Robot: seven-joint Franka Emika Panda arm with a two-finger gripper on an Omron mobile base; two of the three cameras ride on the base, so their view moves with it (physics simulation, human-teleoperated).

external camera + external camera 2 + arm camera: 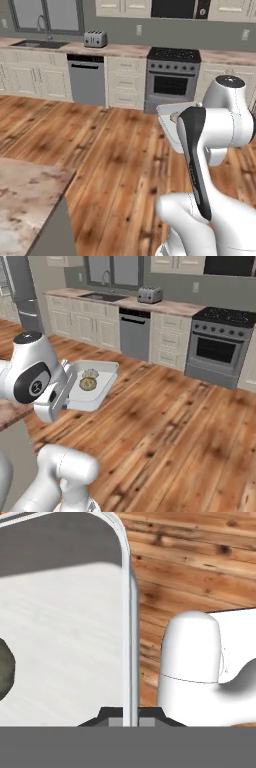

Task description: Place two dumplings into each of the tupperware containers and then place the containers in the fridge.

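One pale tupperware container [100, 387] hangs level in the air above the wooden floor, held at one edge. Two tan dumplings [90, 374] [86, 384] lie side by side inside it. In the hand view my gripper [130, 720] is shut on the container's raised rim [131, 637], with the tray floor to the left and part of one dumpling [5, 668] at the left edge. From the left base view, a corner of the container [167, 120] shows behind my arm. The tall grey fridge [21, 291] stands at the far left.
A stone counter corner [25, 195] sits close at the lower left. Across the wood floor [170, 421] run cabinets with a dishwasher [86, 80], an oven [172, 80], a sink [39, 44] and a toaster [95, 38].
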